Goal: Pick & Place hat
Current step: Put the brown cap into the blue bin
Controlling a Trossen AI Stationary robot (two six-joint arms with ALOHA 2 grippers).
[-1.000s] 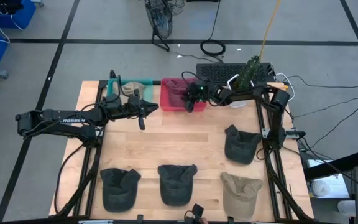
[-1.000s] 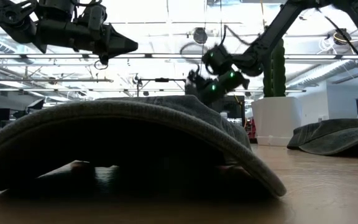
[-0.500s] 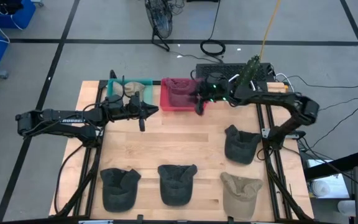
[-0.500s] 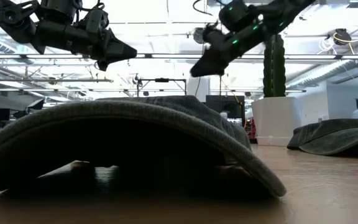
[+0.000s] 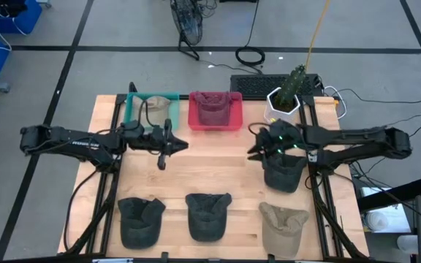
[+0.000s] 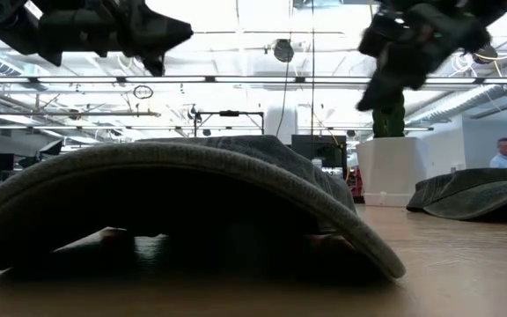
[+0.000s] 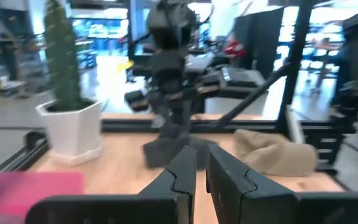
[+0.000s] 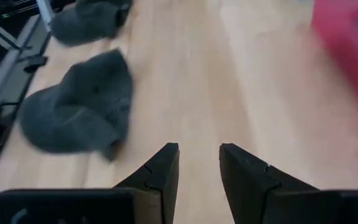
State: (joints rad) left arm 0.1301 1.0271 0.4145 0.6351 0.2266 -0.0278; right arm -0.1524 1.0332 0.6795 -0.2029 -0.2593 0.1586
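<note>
Hats line the table's near edge: dark hat [image 5: 139, 221] at seven o'clock, another [image 5: 209, 216] at six, tan hat [image 5: 283, 227] at five. Right gripper [image 5: 255, 146] hovers open, empty, beside the three-o'clock hat [image 5: 284, 171]. Left gripper [image 5: 162, 158], nearly closed, empty. Pink bin [image 5: 215, 111] at twelve holds a hat.

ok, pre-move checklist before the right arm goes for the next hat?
1. Right gripper open and empty: ok, the wrist view shows a gap between its fingers and nothing in it.
2. Target dark hat free on the table: ok, it lies just below the gripper in the high view.
3. Left gripper out of the way: ok, fingers nearly shut, empty, over the table's left half.
4. Red bin has a hat in it: ok.
5. Teal bin has a tan hat in it: ok.
6. Gripper height over the hat: ok, fingers clear above it.
</note>
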